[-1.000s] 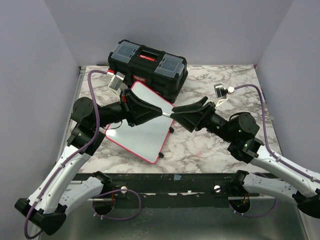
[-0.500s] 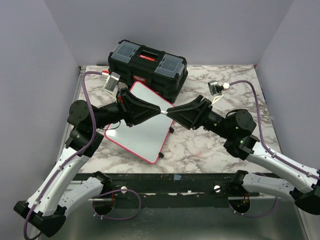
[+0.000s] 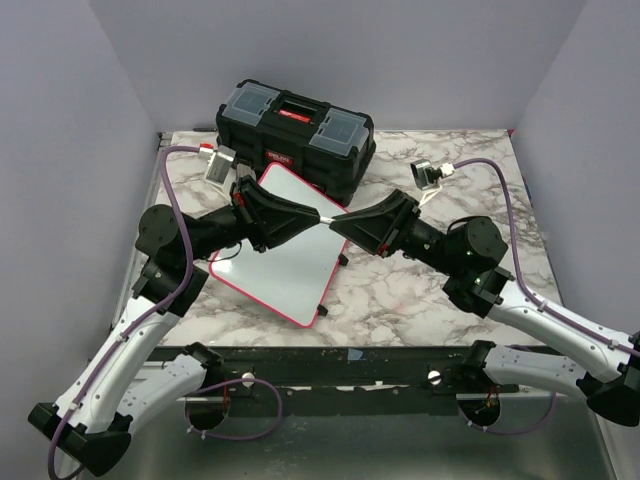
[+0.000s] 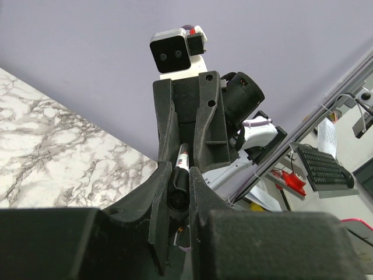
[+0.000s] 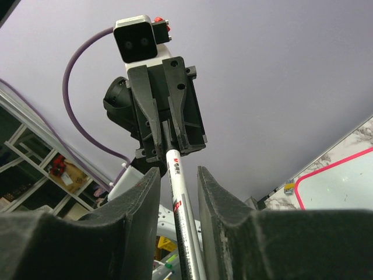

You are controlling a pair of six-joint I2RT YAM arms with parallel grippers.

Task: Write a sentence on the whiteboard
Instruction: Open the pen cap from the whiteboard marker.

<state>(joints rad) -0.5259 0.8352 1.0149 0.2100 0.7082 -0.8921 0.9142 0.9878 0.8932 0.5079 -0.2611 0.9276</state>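
- Now, up over the table: holding a slim marker pen (image 5: 178,201), white plastic barrel and black end, between the two arms, tip to tip.
- Clamping the black end with the left gripper (image 4: 178,185), jaws drawn almost together on it.
- Flanking the white barrel closely with the right gripper (image 5: 175,186), jaws narrow; cannot tell whether the pads bite yet.
- Looks like uncapping or a hand-over, well ahead of any writing.
- Calls next for a sure clamp on the barrel, then a straight pull along the pen's own line, no sideways twist.
- Lying beneath the meeting fingertips: the small glossy whiteboard (image 3: 275,270), thin pink-red rim, rounded corners, face blank, far corner just in front of a black plastic toolbox (image 3: 295,125) with clear-lidded bins.
- Resting on a smooth, grey-veined marble tabletop (image 3: 430,290); slick on slick, so likely to slide under pen pressure.
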